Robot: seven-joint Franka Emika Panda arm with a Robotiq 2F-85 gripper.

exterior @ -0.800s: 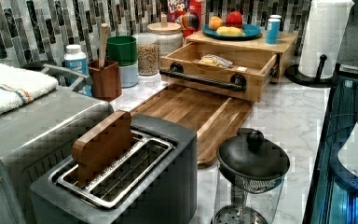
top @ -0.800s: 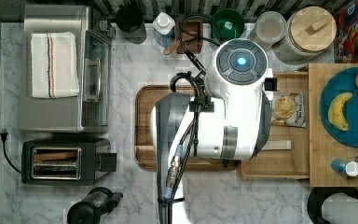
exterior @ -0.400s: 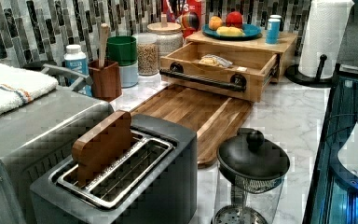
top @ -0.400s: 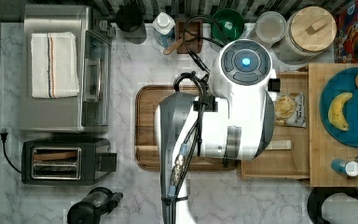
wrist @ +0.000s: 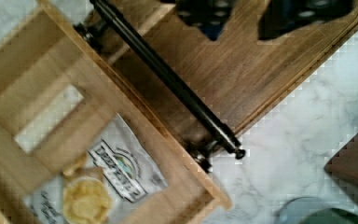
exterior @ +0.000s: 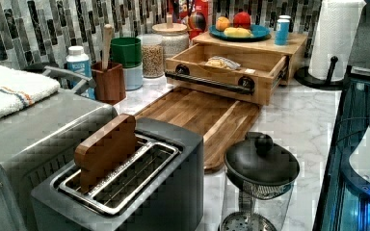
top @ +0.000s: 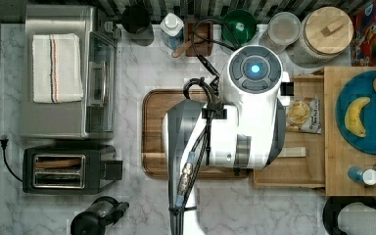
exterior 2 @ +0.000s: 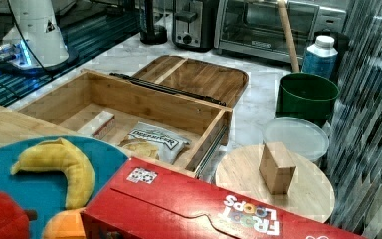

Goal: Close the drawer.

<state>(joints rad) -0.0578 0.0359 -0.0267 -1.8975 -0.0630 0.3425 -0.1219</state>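
The drawer (exterior: 226, 65) is a light-wood box pulled out from under the wooden top, with its black bar handle (exterior: 209, 83) facing the walnut tray (exterior: 197, 113). A chip bag (exterior 2: 151, 142) and a small pale block lie inside the drawer (exterior 2: 124, 107). In the top view the white arm (top: 245, 112) hangs over the tray and covers much of the drawer (top: 303, 166). In the wrist view my gripper (wrist: 251, 18) is open above the tray (wrist: 261, 70), a little off the handle (wrist: 168, 79), with nothing between its fingers.
A blue fruit plate (top: 367, 117) sits on the wooden top over the drawer. A green cup (top: 238, 27), jars and a utensil holder line the back wall. A toaster (top: 66, 169), toaster oven (top: 63, 78), french press (exterior: 257, 178) and paper towel roll (exterior: 335, 38) stand around.
The arm has barely moved, still over the tray and drawer. The drawer stays open in the same place.
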